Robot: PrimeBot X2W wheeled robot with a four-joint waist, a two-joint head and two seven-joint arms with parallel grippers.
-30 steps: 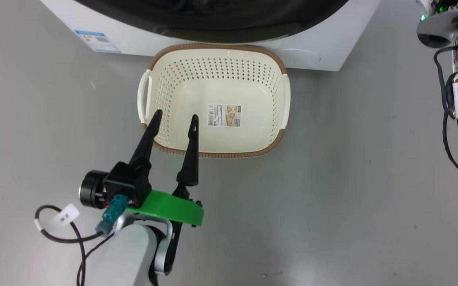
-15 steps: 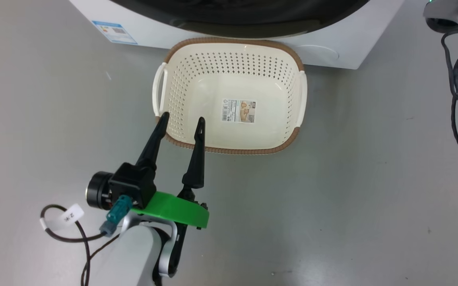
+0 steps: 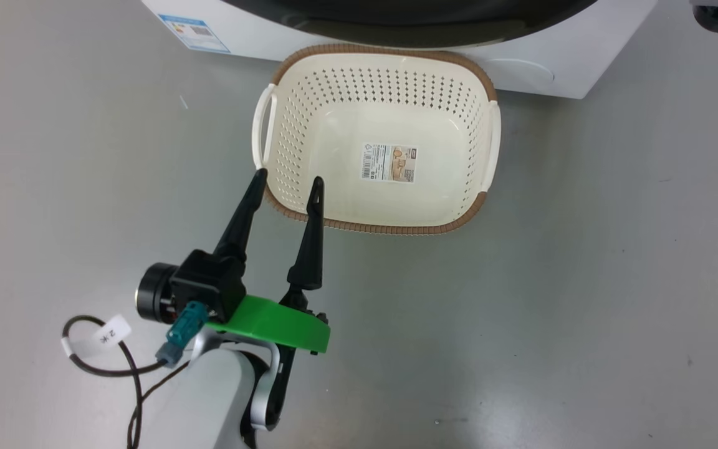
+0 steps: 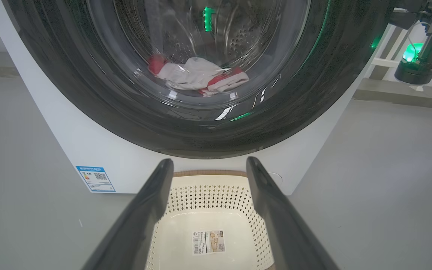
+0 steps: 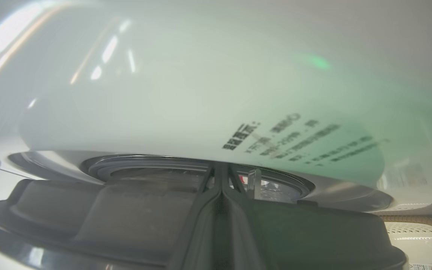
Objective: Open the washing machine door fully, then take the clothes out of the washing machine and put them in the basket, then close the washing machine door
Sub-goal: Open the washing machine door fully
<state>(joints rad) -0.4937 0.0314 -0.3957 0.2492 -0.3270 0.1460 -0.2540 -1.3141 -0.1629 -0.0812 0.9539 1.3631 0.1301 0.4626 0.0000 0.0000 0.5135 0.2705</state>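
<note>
The step in hand looks like opening the washing machine door. In the left wrist view its glossy black rim lies close against the white washing machine across the top of the frame. The red and white clothes lie behind the glass at upper centre, low in the drum. In the right wrist view the right gripper has its 2 fingers pressed together at lower centre. They sit against a dark moulded edge that is probably the door's rim, with a sliver of grey ring beyond. Whether it has a real hold there cannot be told. To do this well, the closed fingers should stay hooked behind the rim and pull along the door's own arc, not straight out, until the door stands wide. Which side carries the hinge is not clear. The basket sits on the floor at upper centre of the head view, just beside the washer's base. The left gripper holds its fingers apart over the basket's lower-left corner, gripping nothing, and should keep low, clear of the swing.
</note>
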